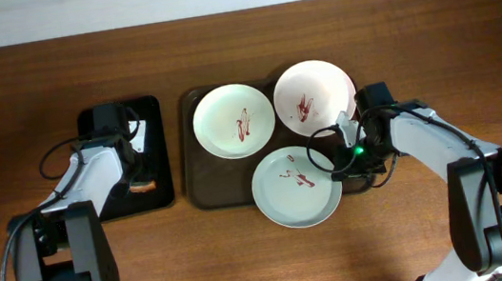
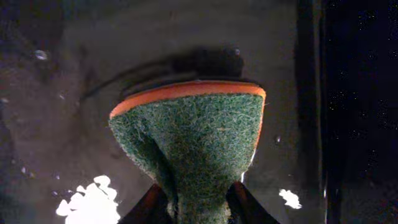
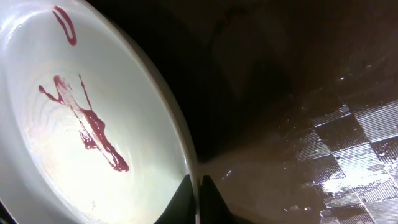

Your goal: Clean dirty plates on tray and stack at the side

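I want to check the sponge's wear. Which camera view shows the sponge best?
The left wrist view: the sponge takes up the lower middle of the frame, green scrub face and orange edge clear, pinched in the left hand. Overhead shows only a small orange sliver under that hand. The right wrist view misses it.

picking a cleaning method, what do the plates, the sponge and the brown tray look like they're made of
Plates: likely glazed ceramic or melamine; white, glossy, with bright highlights.
Sponge: green fibrous scouring pad on an orange foam layer.
Brown tray: probably plastic; dark with a dull sheen.
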Available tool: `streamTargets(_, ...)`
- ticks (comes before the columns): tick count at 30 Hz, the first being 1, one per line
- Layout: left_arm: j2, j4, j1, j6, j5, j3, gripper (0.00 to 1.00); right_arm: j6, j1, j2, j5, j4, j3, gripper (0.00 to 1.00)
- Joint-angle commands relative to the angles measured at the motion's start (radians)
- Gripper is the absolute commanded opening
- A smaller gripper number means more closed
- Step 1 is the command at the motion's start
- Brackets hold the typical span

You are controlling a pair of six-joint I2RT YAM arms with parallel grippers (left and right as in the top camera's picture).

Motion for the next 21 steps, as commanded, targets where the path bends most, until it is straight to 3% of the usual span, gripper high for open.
streamTargets(1, -0.031, 0.012, 0.004, -0.006, 0.011, 0.013, 0.27, -0.006, -0.002, 0.005, -0.034, 0.014, 0.014, 0.04)
streamTargets(5, -0.031, 0.020, 0.004, -0.006, 0.011, 0.010, 0.25, 0.013, 0.010, 0.005, -0.039, 0.037, 0.014, 0.04)
streamTargets(7, -0.031, 0.021, 0.004, -0.006, 0.011, 0.010, 0.01, 0.017, 0.033, 0.005, -0.040, 0.060, 0.014, 0.04)
streamTargets(14, -0.047, -0.010, 0.004, -0.006, 0.011, 0.014, 0.00, 0.020, 0.077, 0.005, -0.013, 0.073, 0.014, 0.04)
streamTargets(21, -0.245, -0.002, 0.004, -0.005, 0.011, 0.026, 0.00, 0.019, 0.077, 0.005, -0.012, 0.074, 0.014, 0.04)
